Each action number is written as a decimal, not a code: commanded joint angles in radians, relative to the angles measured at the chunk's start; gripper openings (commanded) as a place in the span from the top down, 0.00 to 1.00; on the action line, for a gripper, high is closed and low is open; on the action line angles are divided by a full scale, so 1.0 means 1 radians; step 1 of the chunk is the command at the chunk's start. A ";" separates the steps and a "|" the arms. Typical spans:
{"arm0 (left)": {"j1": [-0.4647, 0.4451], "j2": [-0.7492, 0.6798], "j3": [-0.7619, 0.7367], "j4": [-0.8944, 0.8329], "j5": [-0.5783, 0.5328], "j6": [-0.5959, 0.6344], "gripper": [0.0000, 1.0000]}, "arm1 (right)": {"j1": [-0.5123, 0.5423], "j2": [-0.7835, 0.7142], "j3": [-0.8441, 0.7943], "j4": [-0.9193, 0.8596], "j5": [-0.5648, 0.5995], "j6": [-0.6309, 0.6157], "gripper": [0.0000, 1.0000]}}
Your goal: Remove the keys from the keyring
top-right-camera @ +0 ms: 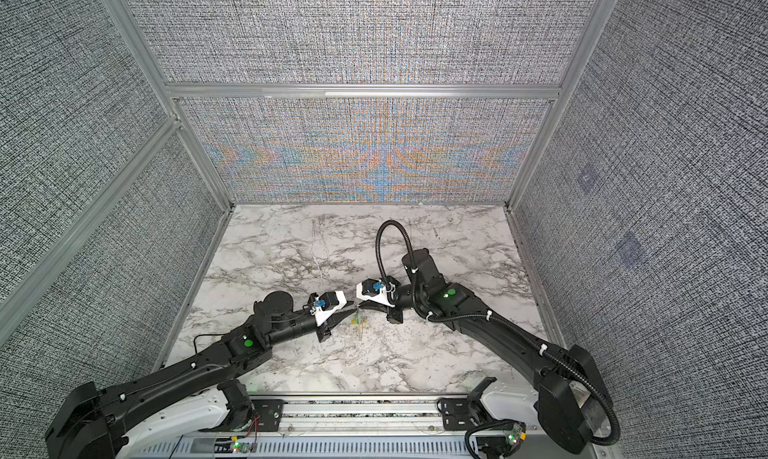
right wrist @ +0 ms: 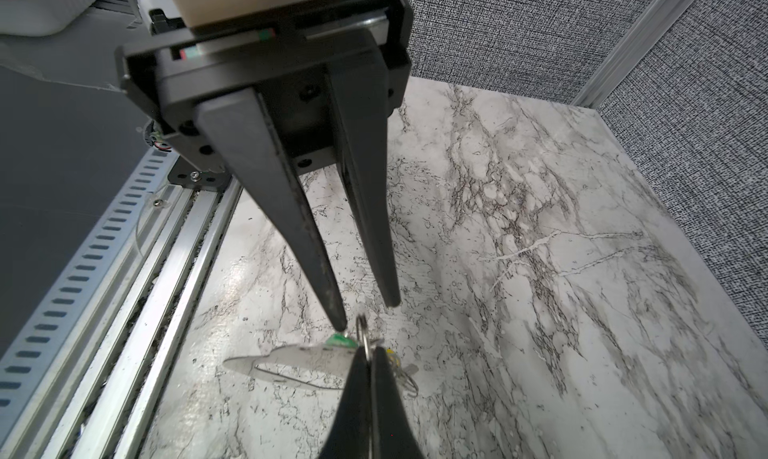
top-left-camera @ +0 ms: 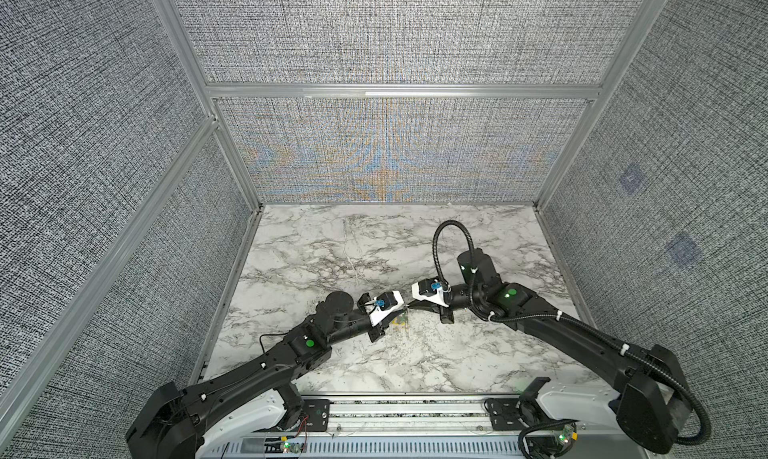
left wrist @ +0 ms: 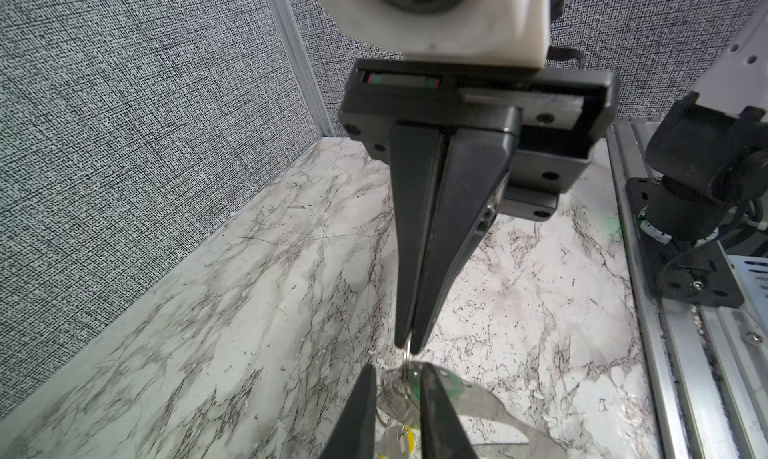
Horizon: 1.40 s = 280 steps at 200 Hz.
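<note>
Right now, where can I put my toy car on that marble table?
The white marble tabletop is bare along the grey fabric back wall and in front, beside the silver metal rail. Crowded mid-table: the right gripper pinches the thin wire ring, and the left gripper straddles the tiny green- and yellow-tagged keys.

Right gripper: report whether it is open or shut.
The right gripper is shut: in the left wrist view its tips meet, pinching a thin wire ring.

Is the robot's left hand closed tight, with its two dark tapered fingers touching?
No, the right wrist view shows a clear gap between the two dark fingers of the left hand.
</note>
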 commanded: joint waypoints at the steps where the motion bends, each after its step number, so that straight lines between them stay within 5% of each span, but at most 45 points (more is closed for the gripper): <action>1: -0.001 0.011 0.002 0.049 0.002 -0.014 0.80 | -0.001 -0.003 0.013 -0.006 -0.019 0.008 1.00; 71: -0.001 0.030 0.009 0.046 0.048 -0.019 0.85 | 0.000 -0.008 0.012 -0.003 -0.019 0.017 1.00; 125: -0.001 0.043 0.007 0.065 0.058 -0.065 1.00 | 0.000 -0.028 0.010 -0.026 -0.012 0.013 1.00; 165: -0.002 0.016 -0.011 0.114 0.054 -0.099 1.00 | -0.015 -0.106 0.009 -0.164 0.118 -0.052 0.73; 184: -0.001 0.004 -0.026 0.137 0.077 -0.088 1.00 | -0.020 -0.148 -0.020 -0.154 0.141 -0.040 0.68; 280: -0.001 0.017 0.019 0.066 0.092 -0.073 1.00 | -0.017 -0.157 -0.048 -0.113 0.115 0.024 0.65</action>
